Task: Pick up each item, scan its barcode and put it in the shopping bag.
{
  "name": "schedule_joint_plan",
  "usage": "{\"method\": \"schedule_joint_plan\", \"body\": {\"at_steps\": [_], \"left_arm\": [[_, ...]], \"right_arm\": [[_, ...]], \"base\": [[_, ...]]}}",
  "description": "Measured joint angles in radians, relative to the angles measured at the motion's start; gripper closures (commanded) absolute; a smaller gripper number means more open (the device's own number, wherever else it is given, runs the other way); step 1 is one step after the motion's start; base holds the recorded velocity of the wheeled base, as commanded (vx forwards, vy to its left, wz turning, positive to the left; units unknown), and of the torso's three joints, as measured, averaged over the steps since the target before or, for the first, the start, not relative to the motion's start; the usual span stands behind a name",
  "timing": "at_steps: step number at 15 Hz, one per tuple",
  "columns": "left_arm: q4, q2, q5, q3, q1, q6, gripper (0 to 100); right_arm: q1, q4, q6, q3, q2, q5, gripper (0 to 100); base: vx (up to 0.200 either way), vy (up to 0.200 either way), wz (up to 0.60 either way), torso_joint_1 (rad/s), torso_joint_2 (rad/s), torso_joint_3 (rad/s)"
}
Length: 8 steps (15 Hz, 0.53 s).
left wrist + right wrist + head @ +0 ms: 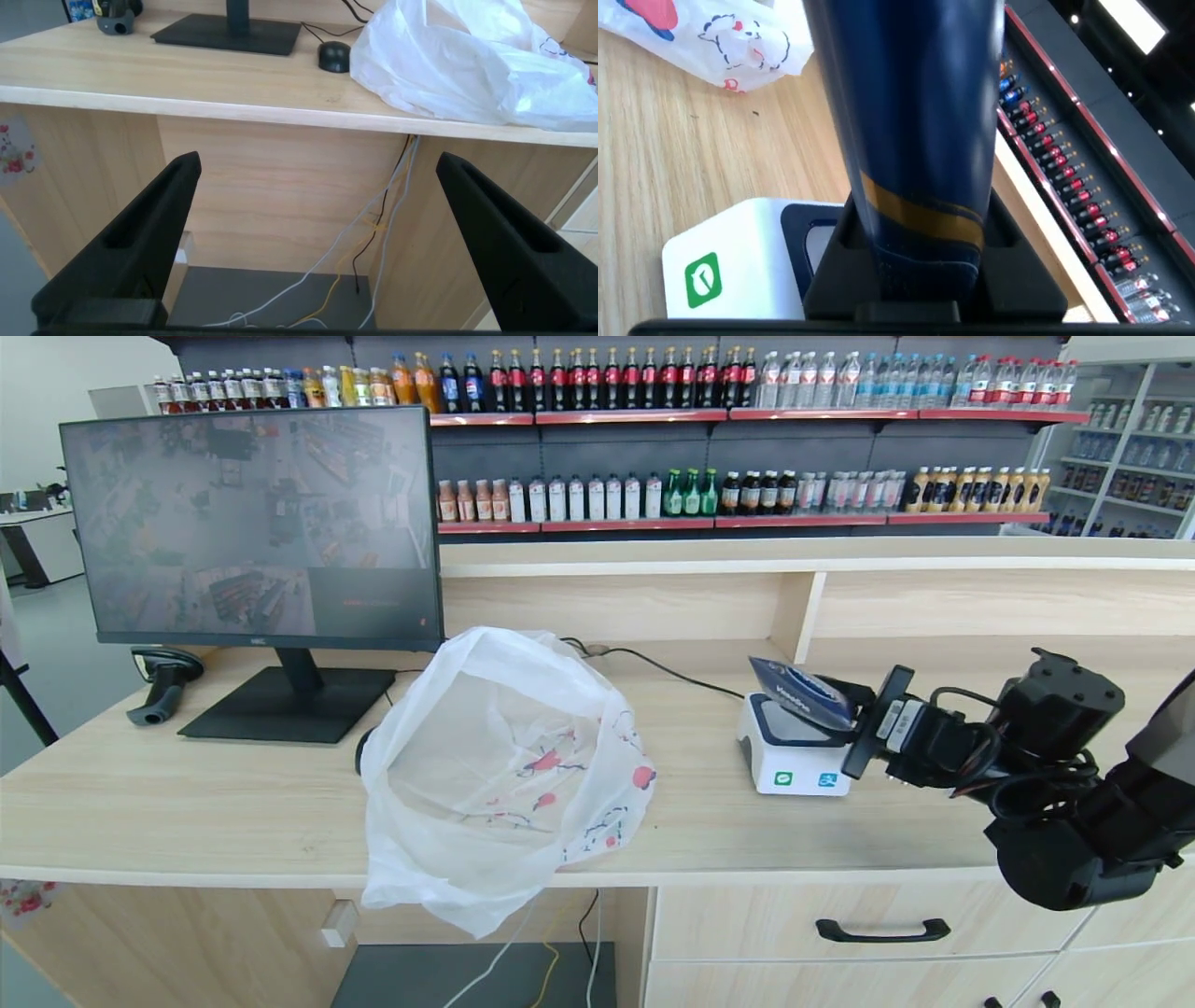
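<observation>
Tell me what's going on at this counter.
The right hand holds a dark blue packet over the white barcode scanner on the wooden counter. The white shopping bag sits open beside it, toward the monitor. The left hand hangs open in front of the counter's front edge.

Left tool (318, 163): fingers spread wide, nothing between them, sitting in front of the table (187, 79) front edge and facing the open bay under it. Loose cables (378, 233) hang in the bay. On the table: white shopping bag (458, 65), black mouse (334, 57) just beside it, monitor base (229, 33), handheld scanner (117, 17) at the far corner.
</observation>
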State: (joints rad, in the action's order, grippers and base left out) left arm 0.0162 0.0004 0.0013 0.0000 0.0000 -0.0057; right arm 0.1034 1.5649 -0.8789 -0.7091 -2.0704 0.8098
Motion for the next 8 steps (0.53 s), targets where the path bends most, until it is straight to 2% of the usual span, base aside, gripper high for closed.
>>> {"method": "schedule_joint_plan", "body": {"at_steps": [3, 8], "left_arm": [[-0.003, 0.0, 0.0, 0.0, 0.0, -0.001, 0], [-0.005, 0.0, 0.0, 0.0, 0.0, 0.002, 0]], "right_arm": [[0.045, 0.003, 0.1, 0.005, 0.068, -0.074, 100], [0.177, 0.005, 0.36, 0.061, 0.188, -0.431, 100]], "base": [[0.0, 0.0, 0.0, 0.0, 0.0, 0.0], [0.0, 0.0, 0.0, 0.0, 0.0, 0.0]]}}
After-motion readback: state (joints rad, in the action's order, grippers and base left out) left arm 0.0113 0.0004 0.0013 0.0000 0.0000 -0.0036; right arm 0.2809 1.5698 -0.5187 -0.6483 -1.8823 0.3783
